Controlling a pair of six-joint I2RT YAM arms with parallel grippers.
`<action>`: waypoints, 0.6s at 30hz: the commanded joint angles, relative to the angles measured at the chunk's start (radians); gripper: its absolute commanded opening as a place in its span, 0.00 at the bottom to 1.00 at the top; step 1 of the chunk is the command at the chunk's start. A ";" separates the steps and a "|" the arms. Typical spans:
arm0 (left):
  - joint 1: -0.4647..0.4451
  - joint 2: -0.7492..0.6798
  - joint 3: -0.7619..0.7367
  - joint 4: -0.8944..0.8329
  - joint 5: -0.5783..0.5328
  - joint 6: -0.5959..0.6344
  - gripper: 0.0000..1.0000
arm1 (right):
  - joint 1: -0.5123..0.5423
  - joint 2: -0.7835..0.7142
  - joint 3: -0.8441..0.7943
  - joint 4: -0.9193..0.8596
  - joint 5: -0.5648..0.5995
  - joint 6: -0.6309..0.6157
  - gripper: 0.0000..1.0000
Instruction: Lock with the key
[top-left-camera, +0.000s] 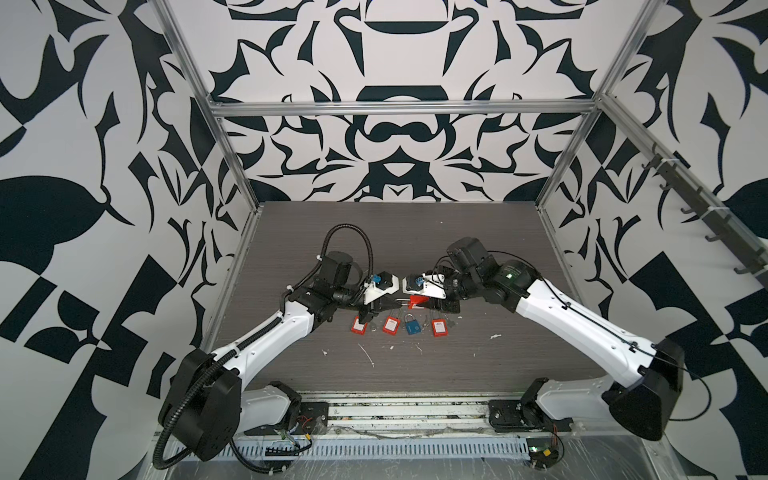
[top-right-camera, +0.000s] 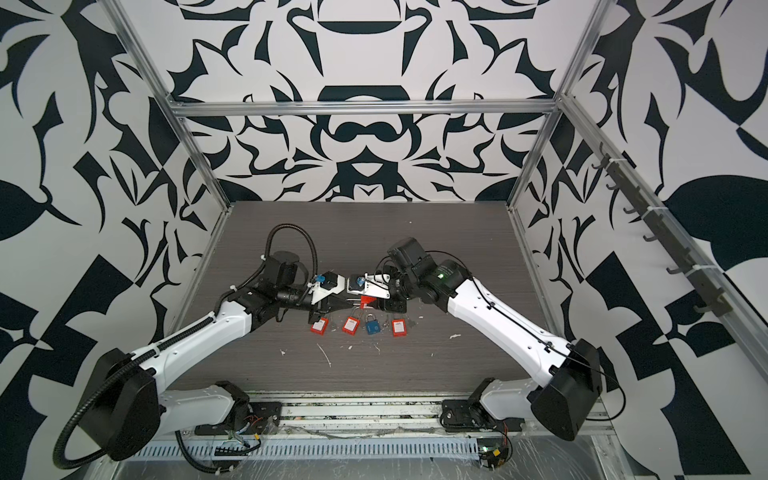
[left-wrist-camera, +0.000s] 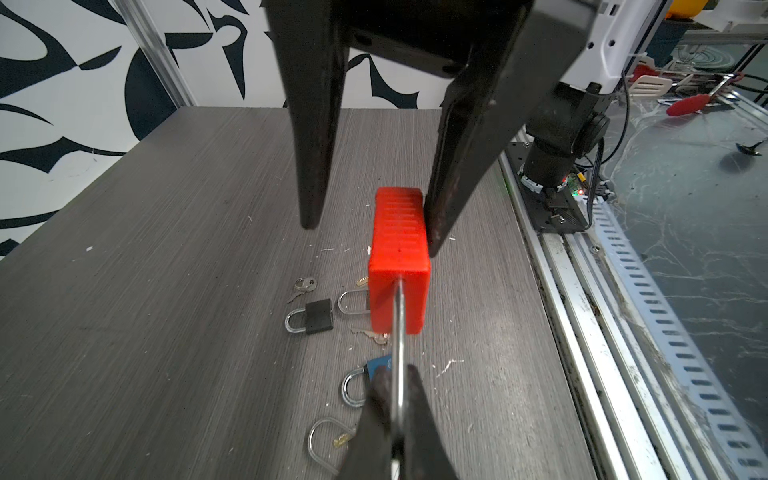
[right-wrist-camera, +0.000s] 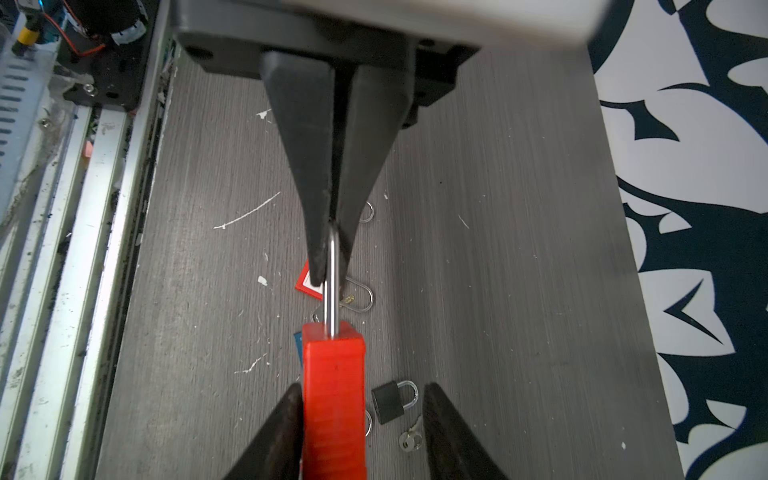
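Drop risk: your left gripper (right-wrist-camera: 332, 257) is clamped on just the shackle (left-wrist-camera: 399, 324) of the red lock (left-wrist-camera: 399, 266), midair over the table (left-wrist-camera: 166, 291), while the right gripper (left-wrist-camera: 372, 237) gapes, one finger (left-wrist-camera: 449, 199) brushing its side, so it can pivot and slip.

There are four red padlocks: the raised red padlock (top-left-camera: 417, 301) and, in the nearer row, the left red padlock (top-left-camera: 358, 326), the middle red padlock (top-left-camera: 390, 324) and the right red padlock (top-left-camera: 437, 328). There is one blue padlock (top-left-camera: 412, 328) and one black padlock (left-wrist-camera: 319, 316). Loose keys (left-wrist-camera: 303, 286) number at least three; the exact count is unclear.
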 joint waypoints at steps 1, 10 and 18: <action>0.004 -0.025 0.038 -0.031 0.047 0.019 0.00 | -0.009 -0.056 0.079 -0.110 0.072 -0.011 0.51; 0.005 -0.029 0.053 -0.063 0.061 0.031 0.00 | -0.039 -0.101 0.062 -0.236 0.081 0.013 0.52; 0.005 -0.042 0.059 -0.087 0.069 0.041 0.00 | -0.055 -0.029 0.093 -0.269 0.012 0.028 0.50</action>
